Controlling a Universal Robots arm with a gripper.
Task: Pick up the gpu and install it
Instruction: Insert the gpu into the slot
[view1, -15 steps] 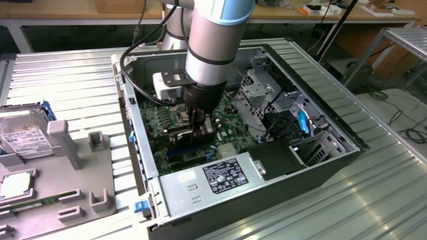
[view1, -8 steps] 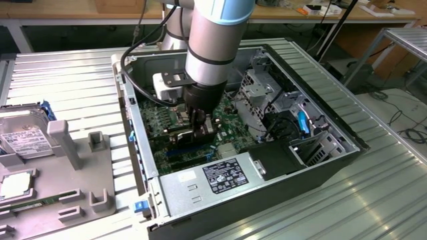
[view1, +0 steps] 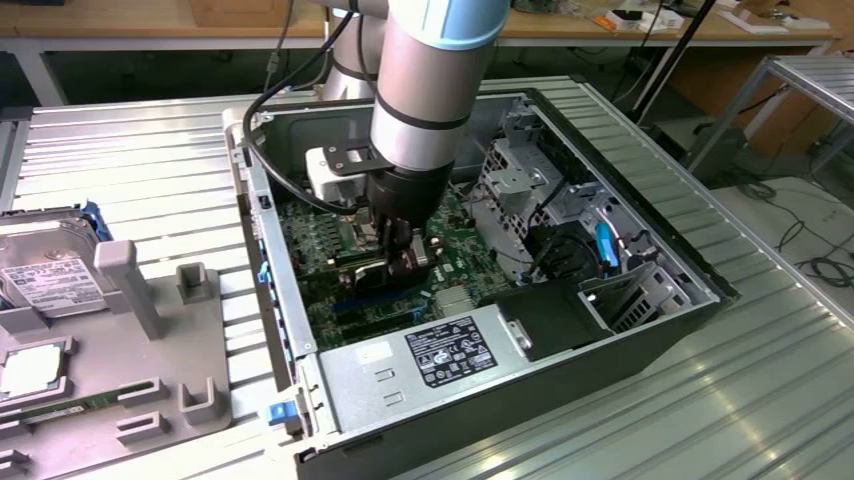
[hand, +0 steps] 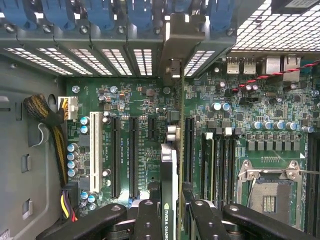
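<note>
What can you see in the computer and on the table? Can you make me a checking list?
Surface: ridged metal table holding an open computer case.
Job's things: the gpu stands on edge between the gripper's fingers, over the green board, in line with a slot.
Clutter: grey tray holding a hard drive.
Grippers: gripper is inside the case, shut on the gpu.
Cables: black cable along the arm; yellow and black wires in the case.
Surroundings: wooden benches behind.
</note>
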